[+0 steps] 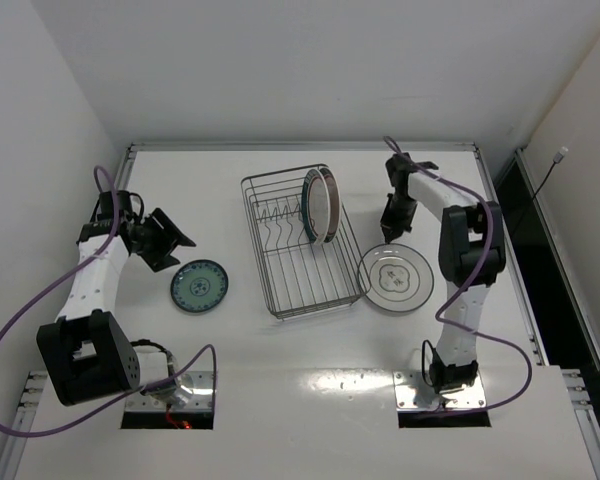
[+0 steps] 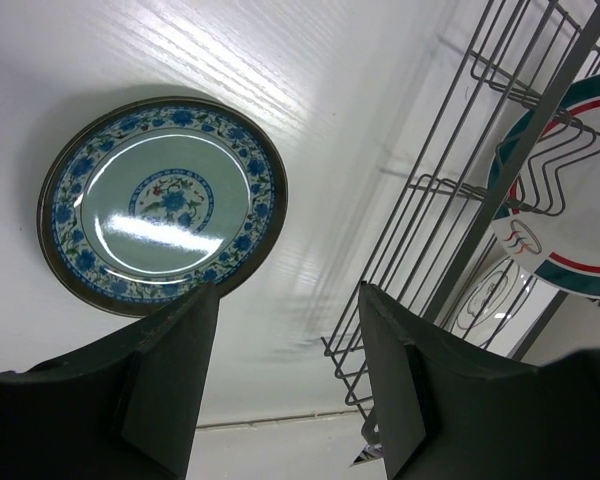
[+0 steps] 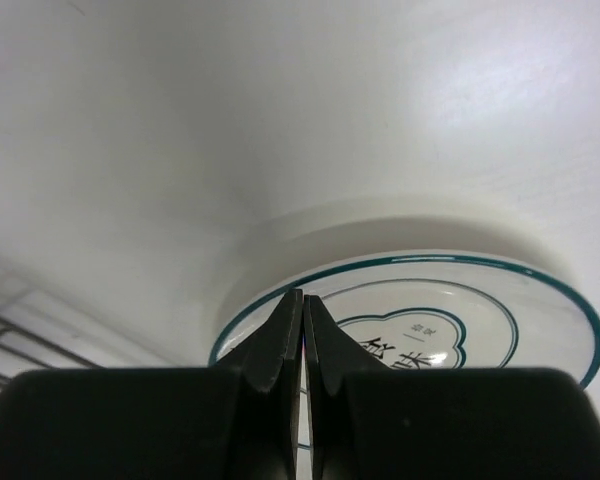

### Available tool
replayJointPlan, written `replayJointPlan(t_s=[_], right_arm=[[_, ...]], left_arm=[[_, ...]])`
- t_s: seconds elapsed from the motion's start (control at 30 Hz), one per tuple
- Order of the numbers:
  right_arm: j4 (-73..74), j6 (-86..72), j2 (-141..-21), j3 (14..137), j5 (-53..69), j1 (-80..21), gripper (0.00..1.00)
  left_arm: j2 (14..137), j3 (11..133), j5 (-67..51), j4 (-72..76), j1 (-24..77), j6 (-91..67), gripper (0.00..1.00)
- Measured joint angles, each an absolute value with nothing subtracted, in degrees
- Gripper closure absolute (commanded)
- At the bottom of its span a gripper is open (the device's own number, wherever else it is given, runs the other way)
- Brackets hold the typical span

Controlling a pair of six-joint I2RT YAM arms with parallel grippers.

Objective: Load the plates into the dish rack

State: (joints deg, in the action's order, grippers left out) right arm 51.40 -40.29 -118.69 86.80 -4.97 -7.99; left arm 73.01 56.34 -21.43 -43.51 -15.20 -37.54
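The wire dish rack [image 1: 292, 262] stands mid-table with two plates [image 1: 322, 205] upright at its far end. The red-lined one shows through the wires in the left wrist view [image 2: 580, 235]. A small teal patterned plate [image 1: 199, 285] lies flat left of the rack, also in the left wrist view [image 2: 160, 205]. A white teal-rimmed plate [image 1: 395, 277] lies flat right of the rack, also in the right wrist view [image 3: 460, 300]. My left gripper [image 1: 170, 240] [image 2: 285, 292] is open and empty, just behind and left of the teal plate. My right gripper [image 1: 390, 228] [image 3: 302, 296] is shut and empty over the white plate's far edge.
The rack's near wire wall [image 2: 450, 210] lies to the right of my left gripper. The table's raised back edge [image 1: 300, 146] runs behind the rack. White walls close in on the left and the right.
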Motion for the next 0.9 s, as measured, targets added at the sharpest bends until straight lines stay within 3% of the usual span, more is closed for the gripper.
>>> replayJointPlan(t_s=[0.17, 0.27, 0.3, 0.4, 0.5, 0.63, 0.9], right_arm=[[51.55, -37.87, -117.67, 91.53, -4.89, -6.70, 0.97], [50.98, -37.12, -111.94, 87.50, -4.56, -4.93, 0.65], [50.59, -36.82, -108.40, 83.99, -4.27, -3.84, 0.49], [50.98, -35.79, -96.92, 72.79, -2.68, 1.87, 0.37], [50.89, -34.79, -89.54, 63.72, -0.86, 9.98, 0.35], [50.35, -32.60, -88.05, 55.22, 1.93, 18.06, 0.35], [45.95, -29.50, -89.95, 48.34, 11.31, 22.33, 0.38]], left_arm=[[73.06, 56.51, -21.43, -43.68, -15.20, -37.52, 0.45], [73.08, 56.51, -21.45, -43.66, -15.20, -37.50, 0.45], [73.08, 56.51, -21.47, -43.64, -15.20, -37.50, 0.45], [73.14, 56.51, -21.96, -43.57, -15.20, -37.50, 0.45], [73.54, 56.51, -22.50, -43.20, -15.20, -37.50, 0.45], [74.17, 56.51, -22.96, -42.94, -15.20, -37.50, 0.45], [74.54, 56.51, -23.18, -42.57, -15.20, -37.54, 0.45]])
